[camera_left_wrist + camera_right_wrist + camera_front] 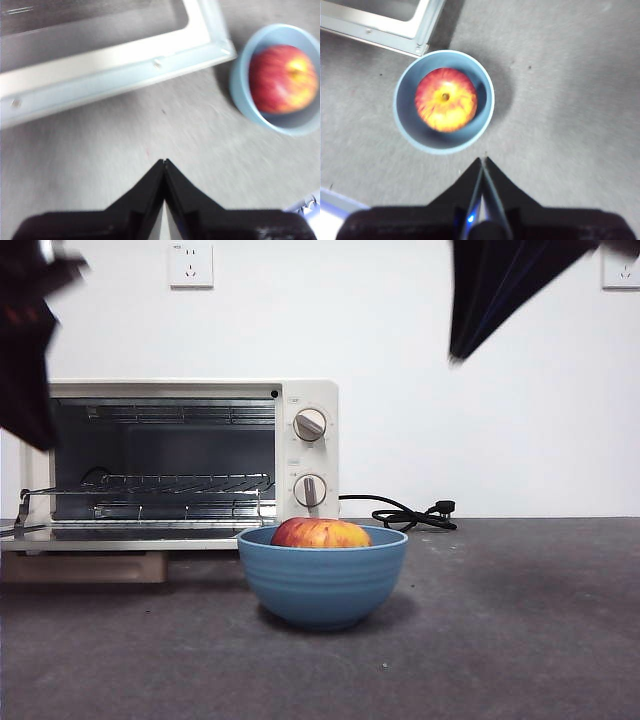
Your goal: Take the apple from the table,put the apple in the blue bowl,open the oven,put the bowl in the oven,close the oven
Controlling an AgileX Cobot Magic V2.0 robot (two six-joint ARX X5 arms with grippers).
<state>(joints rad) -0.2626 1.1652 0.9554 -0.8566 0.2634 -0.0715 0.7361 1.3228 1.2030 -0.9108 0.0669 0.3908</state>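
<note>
**Apple bowled, oven open — bowl waiting for its lift**

I am looking at the apple sitting inside the blue bowl, which is standing on the counter just in front of the oven, near its right corner. The oven door is lying folded down and the wire rack inside is showing, so I am judging the next step to be moving the bowl into the cavity.

Both arms are hanging above the counter and carrying nothing. The left end effector is clenched, jaw tips pressed together, hovering over bare counter near the lowered door, with the bowl off to one side. The right end effector is likewise clenched, poised well above the bowl's rim and off to its side.

The bowl looks like glazed ceramic: stiff, fairly heavy with the fruit in it, smooth, and likely to chip if knocked against the metal door. I am expecting the wall to be slick, so I would be pinching the rim, one jaw inside and one outside, on the side away from the apple's bulk. The apple is loose and round, so any tilt will be sending it rolling against the wall; I am planning to keep the bowl level. The jaws must be spreading before any grasp.
</note>
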